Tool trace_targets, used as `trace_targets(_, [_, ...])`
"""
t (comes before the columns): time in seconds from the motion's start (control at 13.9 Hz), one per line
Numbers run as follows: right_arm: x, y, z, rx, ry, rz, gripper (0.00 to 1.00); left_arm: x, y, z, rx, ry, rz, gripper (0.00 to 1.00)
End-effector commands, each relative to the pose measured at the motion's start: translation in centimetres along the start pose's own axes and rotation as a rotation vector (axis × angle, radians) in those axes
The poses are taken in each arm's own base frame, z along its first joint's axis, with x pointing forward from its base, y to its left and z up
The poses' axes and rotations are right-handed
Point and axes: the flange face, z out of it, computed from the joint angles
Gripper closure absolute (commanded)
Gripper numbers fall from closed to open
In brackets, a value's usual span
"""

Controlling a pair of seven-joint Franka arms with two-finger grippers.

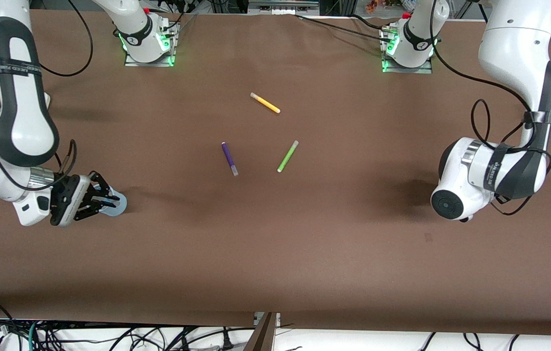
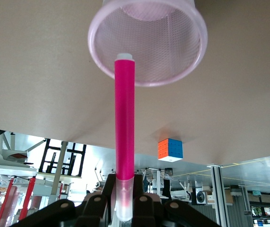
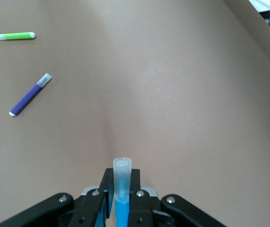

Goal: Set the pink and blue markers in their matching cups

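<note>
Brown counter (image 1: 275, 253); tangled cables (image 1: 109, 336) below its near edge; seemingly metal racks (image 2: 54, 161) in a bright room.

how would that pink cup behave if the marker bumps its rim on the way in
The pink cup looks thin, translucent and empty, so it is probably light and would likely slide or tip if bumped. Nothing braces it on the smooth brown table. The pink marker in the left pincer looks stiff, so it would pass on any push.

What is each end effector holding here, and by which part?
Left end effector: slim magenta-pink marker, by its pale cap end. Right end effector: bright blue marker, near its pale cap.
</note>
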Motion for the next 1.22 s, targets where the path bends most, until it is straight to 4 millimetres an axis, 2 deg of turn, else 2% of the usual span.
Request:
trace_targets(0.0, [-1.0, 0.5, -0.4, 0.02, 0.077, -0.045, 1.0, 1.5, -0.1, -0.5, 0.028, -0.02, -0.024, 1.0])
trace_targets(0.07, [-1.4, 0.6, -0.4, 0.029, 0.099, -0.059, 1.0, 1.5, -0.1, -0.5, 0.021, -0.008, -0.025, 0.75])
trace_targets(0.14, [-2.6, 0.9, -0.2, 0.051, 0.124, -0.062, 1.0, 1.6, 0.1, -0.9, 0.023, -0.003, -0.024, 0.33])
trace_targets(0.22, [-3.4, 1.3, 0.2, 0.064, 0.152, -0.075, 1.0, 1.9, 0.5, -1.7, 0.036, 0.0, -0.022, 0.0])
trace_targets(0.43, [-5.6, 1.9, 0.9, 0.091, 0.197, -0.103, 1.0, 1.4, 1.1, -3.7, 0.058, 0.019, -0.045, 0.0])
trace_targets(0.5, [-6.3, 2.1, 0.9, 0.095, 0.201, -0.11, 1.0, 0.2, 1.6, -5.6, 0.066, 0.056, -0.066, 0.0])
trace_targets(0.58, [-6.8, 2.2, 1.2, 0.101, 0.21, -0.123, 1.0, -1.4, 1.7, -7.1, 0.057, 0.101, -0.087, 0.0])
trace_targets(0.79, [-7.7, 2.5, 1.9, 0.107, 0.239, -0.156, 1.0, -8.2, 0.7, -13.7, -0.025, 0.354, -0.224, 0.0])
trace_targets(1.01, [-8.3, 2.6, 1.8, 0.105, 0.244, -0.175, 1.0, -12.8, 1.9, -17.4, -0.167, 0.544, -0.379, 0.0])
trace_targets(1.08, [-8.3, 2.6, 2.0, 0.114, 0.245, -0.172, 0.86, -14.8, 2.4, -18.9, -0.236, 0.645, -0.439, 0.0])
trace_targets(1.15, [-8.5, 2.6, 1.8, 0.116, 0.247, -0.16, 0.62, -18.1, 2.3, -19.8, -0.314, 0.766, -0.521, 0.0])
